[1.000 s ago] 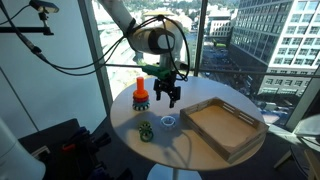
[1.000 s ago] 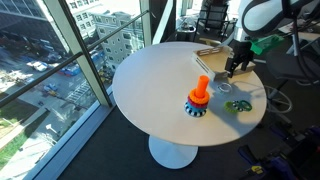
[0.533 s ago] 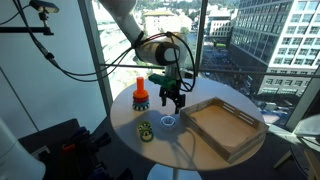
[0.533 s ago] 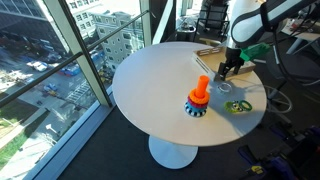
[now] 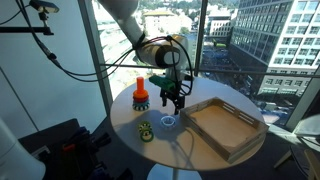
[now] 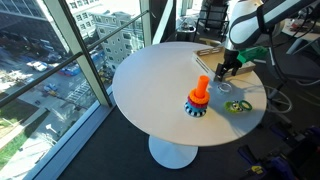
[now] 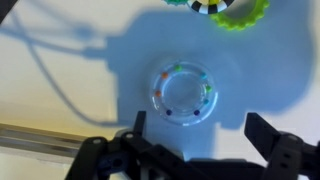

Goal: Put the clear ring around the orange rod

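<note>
The clear ring [image 7: 182, 92] lies flat on the white table, with small coloured beads inside its rim. It also shows in an exterior view [image 5: 168, 121]. My gripper [image 7: 200, 135] is open and empty and hovers above the ring, jaws wide apart on either side below it in the wrist view. It shows in both exterior views [image 5: 174, 100] [image 6: 222, 74]. The orange rod [image 5: 140, 91] [image 6: 201, 89] stands upright on its dark base, apart from the ring and the gripper.
A bright yellow-green patterned ring [image 7: 225, 8] [image 5: 146, 130] [image 6: 238, 105] lies near the clear ring. A wooden tray [image 5: 240, 130] stands beside it; its edge shows in the wrist view [image 7: 30, 140]. The round table's edge [image 6: 150, 125] is close.
My gripper has moved down above the clear ring, then almost stopped. The ring and the rod have not moved.
</note>
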Controlling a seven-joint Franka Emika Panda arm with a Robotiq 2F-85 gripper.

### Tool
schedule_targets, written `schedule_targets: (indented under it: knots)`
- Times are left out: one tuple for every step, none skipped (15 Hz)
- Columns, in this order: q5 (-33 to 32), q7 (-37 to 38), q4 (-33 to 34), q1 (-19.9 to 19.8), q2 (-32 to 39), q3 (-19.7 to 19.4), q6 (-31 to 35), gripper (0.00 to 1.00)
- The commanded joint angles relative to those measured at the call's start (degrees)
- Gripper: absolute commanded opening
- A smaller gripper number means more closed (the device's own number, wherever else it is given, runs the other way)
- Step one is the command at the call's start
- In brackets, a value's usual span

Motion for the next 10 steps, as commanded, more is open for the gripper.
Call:
schedule_targets:
  knots:
    - [-0.3,1.74,0.31,0.45,0.83,-0.36,-0.45,1.0]
    - [-0.2,1.84,0.39,0.44,1.3,-0.33,-1.17,1.0]
    - [-0.22,2.77,-0.01,0.64,1.55,-0.6,-0.66,1.0]
    - [-0.17,3.46,-0.28,0.72,1.78,-0.73,-0.34,1.0]
    - [-0.04,4.21,-0.45,0.76,2.06,-0.81,-0.19,1.0]
    - [0.12,4.86,-0.6,0.76,2.29,-0.87,-0.17,1.0]
    - [0.22,5.86,-0.85,0.85,2.46,-1.07,0.14,1.0]
    - [0.38,6.59,-1.09,0.83,2.53,-1.15,0.09,1.0]
    - [0.47,7.28,-1.33,0.84,2.56,-1.28,0.06,1.0]
    - [0.56,7.84,-1.58,0.84,2.58,-1.36,0.22,1.0]
